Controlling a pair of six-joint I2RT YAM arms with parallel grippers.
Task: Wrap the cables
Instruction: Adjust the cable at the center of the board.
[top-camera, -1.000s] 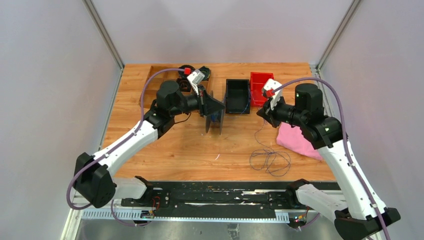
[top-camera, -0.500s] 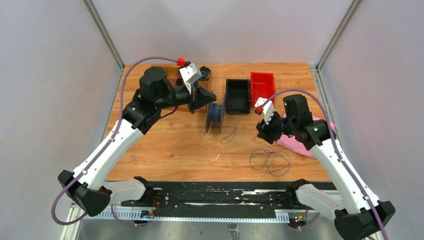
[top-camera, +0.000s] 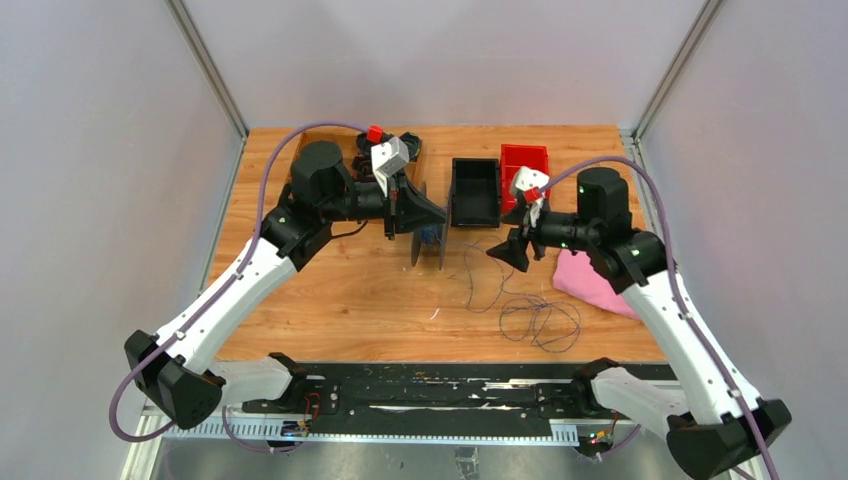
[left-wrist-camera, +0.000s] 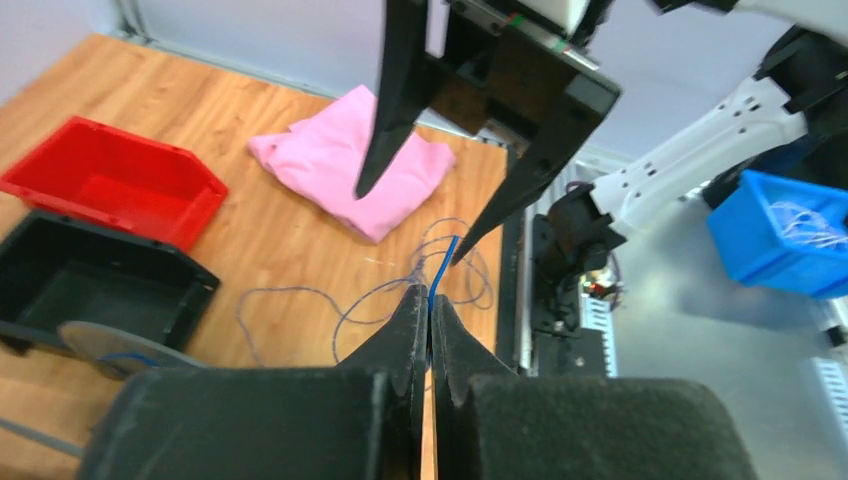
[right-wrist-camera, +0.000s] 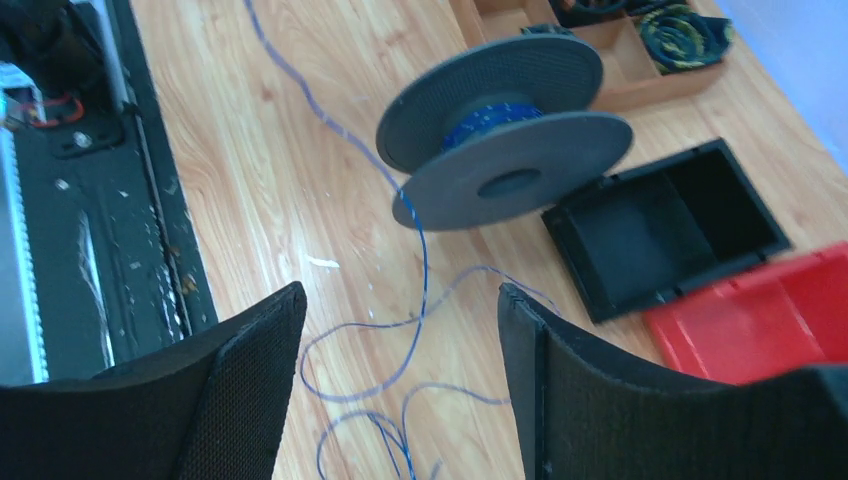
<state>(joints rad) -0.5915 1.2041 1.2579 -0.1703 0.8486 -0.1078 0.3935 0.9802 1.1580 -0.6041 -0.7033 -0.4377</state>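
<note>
While pinching the cables between pressed-together fingers, parked right by the grey spool, middle of the top view: left gripper. Spread wide, just right of centre: right gripper. Loose loops of it on the table, lower middle.

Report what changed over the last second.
The left gripper, shut on the blue wire, pulled back off the grey spool, then returned to it. The right gripper, now open, dipped toward the near edge, then moved left toward the spool. The wire's slack shifted left. Spool, black bin, red bin and pink cloth stayed put.
</note>
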